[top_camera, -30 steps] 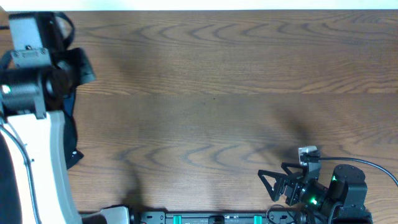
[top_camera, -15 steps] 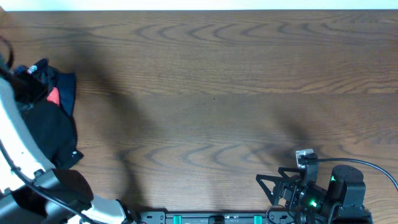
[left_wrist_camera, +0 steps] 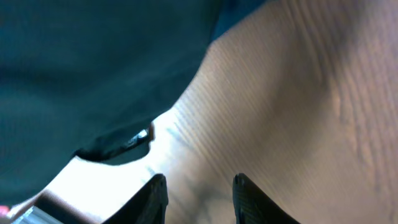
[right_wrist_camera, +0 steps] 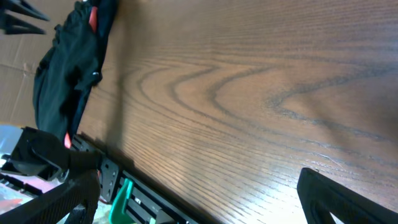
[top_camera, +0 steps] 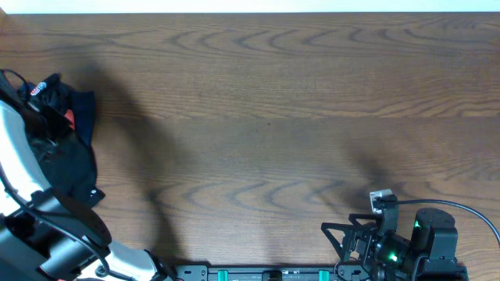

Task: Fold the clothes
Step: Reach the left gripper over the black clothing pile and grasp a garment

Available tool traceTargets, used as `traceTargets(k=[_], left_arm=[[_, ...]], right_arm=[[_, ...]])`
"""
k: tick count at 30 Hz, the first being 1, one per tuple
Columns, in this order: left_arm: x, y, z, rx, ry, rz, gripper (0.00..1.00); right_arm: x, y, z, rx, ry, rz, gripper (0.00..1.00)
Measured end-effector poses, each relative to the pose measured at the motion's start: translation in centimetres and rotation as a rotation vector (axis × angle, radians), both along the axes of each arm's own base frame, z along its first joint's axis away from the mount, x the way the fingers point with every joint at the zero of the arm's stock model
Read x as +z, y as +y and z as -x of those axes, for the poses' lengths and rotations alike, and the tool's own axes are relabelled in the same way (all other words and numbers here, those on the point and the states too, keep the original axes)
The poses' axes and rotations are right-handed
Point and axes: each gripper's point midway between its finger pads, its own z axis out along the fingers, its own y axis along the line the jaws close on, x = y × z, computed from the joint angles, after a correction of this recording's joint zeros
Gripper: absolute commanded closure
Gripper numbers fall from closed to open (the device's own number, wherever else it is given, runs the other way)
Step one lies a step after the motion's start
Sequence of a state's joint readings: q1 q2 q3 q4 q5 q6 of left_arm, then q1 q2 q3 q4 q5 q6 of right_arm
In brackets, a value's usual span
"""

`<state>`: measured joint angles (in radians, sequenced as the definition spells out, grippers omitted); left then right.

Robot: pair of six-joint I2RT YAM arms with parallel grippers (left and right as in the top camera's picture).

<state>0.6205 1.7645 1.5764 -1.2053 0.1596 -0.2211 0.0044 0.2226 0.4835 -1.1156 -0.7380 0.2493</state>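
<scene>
The clothes (top_camera: 69, 152) lie as a dark heap at the table's far left edge, black fabric with a red patch (top_camera: 69, 118) showing near the top. In the right wrist view the heap (right_wrist_camera: 65, 71) sits at the upper left. Dark fabric (left_wrist_camera: 87, 68) with a small white print (left_wrist_camera: 142, 137) fills the upper left of the left wrist view. My left gripper (left_wrist_camera: 198, 185) hangs beside that fabric above bare wood, jaws apart, nothing between them. My right gripper (top_camera: 353, 236) rests open near the front right edge, far from the heap, and holds nothing.
The left arm (top_camera: 17, 160) runs white along the left edge, partly over the heap. The wooden table (top_camera: 266, 117) stretches bare between the two arms. A black rail with green clips (right_wrist_camera: 127, 199) lines the front edge.
The left arm has swung away from the top left corner down to the left edge, uncovering the heap. The right gripper has shifted slightly toward the front edge.
</scene>
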Motion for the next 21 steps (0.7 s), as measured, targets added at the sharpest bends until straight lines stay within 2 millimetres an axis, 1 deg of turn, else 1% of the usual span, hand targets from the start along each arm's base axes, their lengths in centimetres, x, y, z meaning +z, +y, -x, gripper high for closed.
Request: traceTargets(k=[2,4,7,9,16,19,21], left_arm=[[-1.8,-0.6,0.2,-0.028,0.006,0.029,0.63],[-3.0,-0.9,0.3,-0.047,0.010,0.042,0.63],[-3.7,-0.7,0.7,-0.053,0.017,0.045,0.63],[-3.7,0.1,1.0,-0.030,0.017,0.032,0.63],[-3.8,4.1,3.9,0.133,0.019,0.022,0.62],[-3.7,5.3,4.9,0.191,0.003,0.033,0.51],[-3.7,5.8,5.0,0.207,-0.011,0.031,0.46]], right_arm=[[-0.1,0.0,0.1,0.005,0.000,0.003,0.01],[-0.2,0.0,0.3,0.009,0.010,0.004,0.01],[-0.5,0.0,0.7,0.013,0.028,0.007,0.01],[-0.7,0.0,0.9,0.014,0.041,0.007,0.01],[-0.8,0.0,1.0,0.015,0.048,0.008,0.01],[-0.8,0.0,1.0,0.015,0.049,0.008,0.01],[-0.8,0.0,1.0,0.016,0.050,0.008,0.01]])
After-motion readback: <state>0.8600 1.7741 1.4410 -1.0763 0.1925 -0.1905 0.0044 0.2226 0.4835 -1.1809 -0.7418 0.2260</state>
